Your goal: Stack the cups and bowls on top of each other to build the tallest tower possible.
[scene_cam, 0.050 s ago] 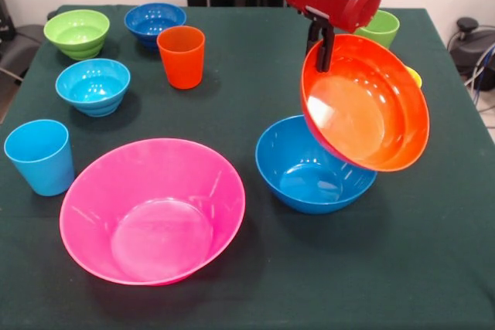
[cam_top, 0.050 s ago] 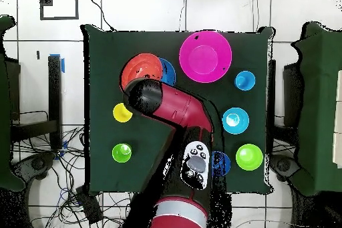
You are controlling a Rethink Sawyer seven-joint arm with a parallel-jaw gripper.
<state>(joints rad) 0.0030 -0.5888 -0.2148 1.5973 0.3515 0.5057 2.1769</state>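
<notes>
The gripper (scene_cam, 0.050 s ago: 322, 50) is clamping the far rim of the large orange bowl (scene_cam, 0.050 s ago: 365, 106) and is holding it in the air, tilted steeply so that its opening is facing the front camera. The raised bowl is hanging above the large blue bowl (scene_cam, 0.050 s ago: 309, 166), overlapping that bowl's rim at about its 2 o'clock edge; contact between the two cannot be confirmed. The large blue bowl is sitting upright on the dark green surface (scene_cam, 0.050 s ago: 433, 268).

The large pink bowl (scene_cam, 0.050 s ago: 152, 209) is standing apart at the 9 o'clock side of the large blue bowl, empty and upright. Nothing is stacked yet.

In the front view, the light blue cup (scene_cam, 0.050 s ago: 39, 156) is standing at 9 o'clock of the pink bowl. The small light blue bowl (scene_cam, 0.050 s ago: 93, 86), the small green bowl (scene_cam, 0.050 s ago: 76, 32) and the small dark blue bowl (scene_cam, 0.050 s ago: 155, 22) are occupying the far 11 o'clock area. The orange cup (scene_cam, 0.050 s ago: 181, 56) is standing just beside the dark blue bowl.

The green cup (scene_cam, 0.050 s ago: 380, 27) and the yellow cup (scene_cam, 0.050 s ago: 414, 76) are showing partly behind the raised bowl.
</notes>
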